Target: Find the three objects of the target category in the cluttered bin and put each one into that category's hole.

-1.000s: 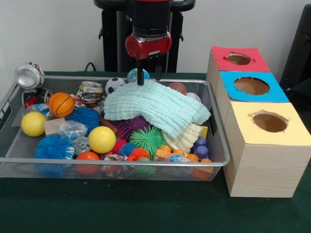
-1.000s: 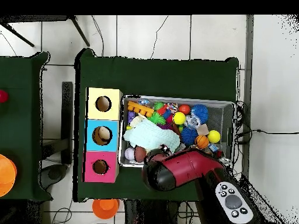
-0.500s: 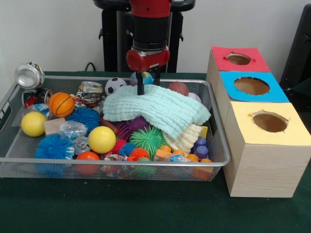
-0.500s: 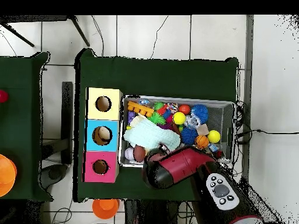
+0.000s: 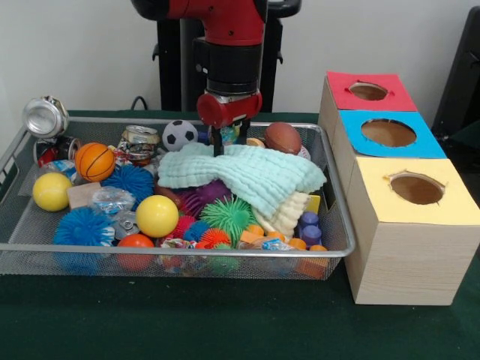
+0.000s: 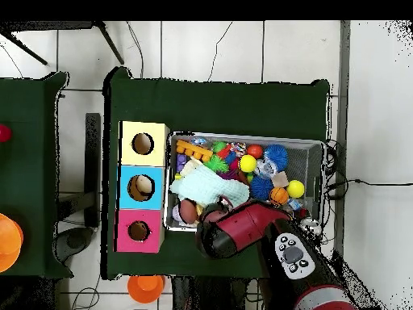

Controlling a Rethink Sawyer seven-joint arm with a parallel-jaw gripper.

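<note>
A wire bin (image 5: 172, 250) holds a jumble of balls, spiky toys, cans and blocks, half covered by a pale teal cloth (image 5: 247, 169). My gripper (image 5: 230, 139) is down at the bin's back, just beyond the cloth's far edge. It is open, with one finger (image 5: 217, 142) touching the cloth edge and a small blue-green globe ball (image 5: 227, 135) between the fingers. A brown football (image 5: 283, 137) lies to its right and a soccer ball (image 5: 178, 135) to its left. In the overhead view the red arm (image 6: 242, 230) hides the fingers; the cloth (image 6: 208, 187) shows beside it.
Three boxes stand right of the bin, with a red-topped hole (image 5: 368, 91), a blue-topped hole (image 5: 388, 133) and a yellow-topped hole (image 5: 417, 189). In the bin are a yellow ball (image 5: 157, 215), a basketball (image 5: 94, 161), a crushed can (image 5: 140, 139) and a green spiky ball (image 5: 227, 214). A silver can (image 5: 45, 116) sits on the bin's left corner.
The gripper has dropped lower behind the cloth, around the globe ball. The cloth's far edge has shifted, and more of the football and soccer ball shows.
</note>
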